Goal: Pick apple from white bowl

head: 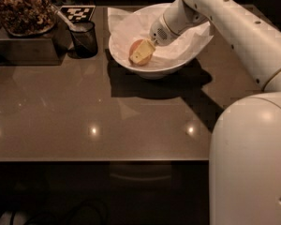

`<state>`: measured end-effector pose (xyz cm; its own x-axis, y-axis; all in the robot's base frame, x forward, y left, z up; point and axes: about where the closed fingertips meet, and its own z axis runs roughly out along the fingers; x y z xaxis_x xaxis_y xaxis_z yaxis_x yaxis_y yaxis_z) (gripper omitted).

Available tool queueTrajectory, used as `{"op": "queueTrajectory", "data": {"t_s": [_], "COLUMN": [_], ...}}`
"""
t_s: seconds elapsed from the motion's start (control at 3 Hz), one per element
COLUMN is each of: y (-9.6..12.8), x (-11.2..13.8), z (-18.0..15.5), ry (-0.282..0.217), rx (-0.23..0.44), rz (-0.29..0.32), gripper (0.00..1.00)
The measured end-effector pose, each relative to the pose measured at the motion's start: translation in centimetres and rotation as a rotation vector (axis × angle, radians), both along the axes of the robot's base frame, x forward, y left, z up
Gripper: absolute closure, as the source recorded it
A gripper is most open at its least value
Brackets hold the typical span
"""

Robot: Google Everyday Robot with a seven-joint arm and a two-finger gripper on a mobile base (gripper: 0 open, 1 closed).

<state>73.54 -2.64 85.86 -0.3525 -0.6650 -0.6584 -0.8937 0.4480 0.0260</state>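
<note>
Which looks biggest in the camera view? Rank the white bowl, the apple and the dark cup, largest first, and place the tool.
1. white bowl, clearly largest.
2. dark cup.
3. apple, smallest, though partly hidden by the tool, which is inside the bowl against it.

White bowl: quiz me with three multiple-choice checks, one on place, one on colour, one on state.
1. The gripper is: A inside the white bowl, at the apple; B far left of the bowl; C raised high above it.
2. The paper lining the bowl is: A white; B blue; C black.
3. The bowl stands: A upside down; B on its side; C upright on the table.
Answers: 1 A, the gripper meets the apple within the rim. 2 A, the lining matches the bowl's colour. 3 C, its opening faces up.
</note>
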Motion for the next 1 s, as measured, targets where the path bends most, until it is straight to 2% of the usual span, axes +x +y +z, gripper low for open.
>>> {"op": "queueTrajectory", "data": {"t_s": [0.33, 0.67, 1.0], "y": [-0.9, -4.1, -6.4], "x": [-0.5, -2.6, -4.9], "z": [2.6, 10.2, 16.6], "ry": [-0.012, -0.089, -0.143], "rx": [0.104, 0.321, 0.472], "rz": [0.012, 0.076, 0.138], "gripper": [1.00, 1.00, 1.00]}}
